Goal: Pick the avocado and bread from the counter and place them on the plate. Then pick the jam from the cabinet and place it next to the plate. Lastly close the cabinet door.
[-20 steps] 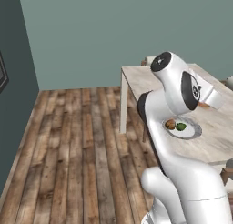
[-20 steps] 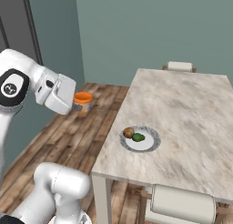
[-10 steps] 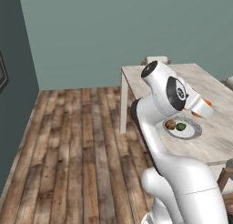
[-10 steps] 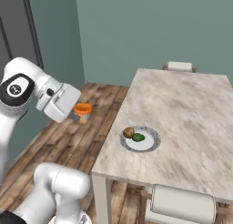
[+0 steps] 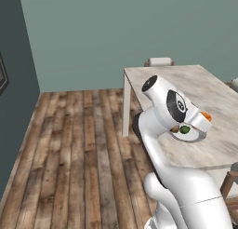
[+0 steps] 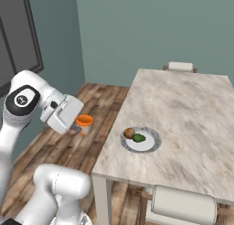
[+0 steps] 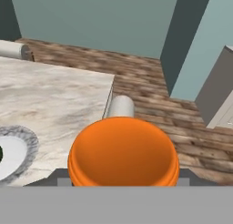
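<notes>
Gripper (image 6: 78, 126) pinching the orange-lidded jam jar (image 6: 84, 122) between its fingers, held over the wooden floor (image 6: 98, 109), just off the counter's (image 6: 192, 109) edge. Beyond the fingertips, the white plate (image 6: 147, 144) carries the bread (image 6: 129, 133) touching the avocado (image 6: 139, 137).

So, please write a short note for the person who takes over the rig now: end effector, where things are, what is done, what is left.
End effector: shut on the small orange-lidded jam jar, carried in the air beside the marble counter.
Dark green avocado and round brown bread: on the round white plate. Done.
Left: set the jam next to the plate, then close the cabinet door.
</notes>
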Tool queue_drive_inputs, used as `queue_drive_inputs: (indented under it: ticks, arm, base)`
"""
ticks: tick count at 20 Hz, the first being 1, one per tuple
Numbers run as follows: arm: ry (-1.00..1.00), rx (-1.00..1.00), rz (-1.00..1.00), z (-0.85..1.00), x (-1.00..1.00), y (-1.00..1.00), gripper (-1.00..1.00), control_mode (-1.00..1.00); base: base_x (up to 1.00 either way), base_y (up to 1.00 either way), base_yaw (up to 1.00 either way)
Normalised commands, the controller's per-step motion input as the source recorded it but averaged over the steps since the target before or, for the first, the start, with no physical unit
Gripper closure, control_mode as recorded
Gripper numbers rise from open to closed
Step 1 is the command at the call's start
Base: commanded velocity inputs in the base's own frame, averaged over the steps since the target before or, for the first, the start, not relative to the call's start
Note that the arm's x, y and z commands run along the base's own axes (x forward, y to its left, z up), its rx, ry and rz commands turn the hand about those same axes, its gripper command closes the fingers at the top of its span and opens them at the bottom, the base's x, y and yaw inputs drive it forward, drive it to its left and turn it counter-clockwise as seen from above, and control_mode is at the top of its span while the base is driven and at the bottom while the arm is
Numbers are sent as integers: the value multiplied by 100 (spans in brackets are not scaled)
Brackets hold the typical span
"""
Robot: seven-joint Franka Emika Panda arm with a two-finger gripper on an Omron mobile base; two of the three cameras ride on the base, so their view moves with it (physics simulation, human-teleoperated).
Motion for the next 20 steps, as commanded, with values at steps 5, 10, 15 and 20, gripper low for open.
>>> queue_drive_inputs:
  ticks: [5,10,15,20]
  arm:
    - [3,0,0,-45,0,0,100,-100]
    - [6,0,0,-38,10,0,100,-100]
    - [0,0,0,-13,32,0,100,-100]
    - [0,0,0,-7,42,0,100,-100]
  base:
    - [0,0,0]
    - [0,0,0]
    - [0,0,0]
    - [0,0,0]
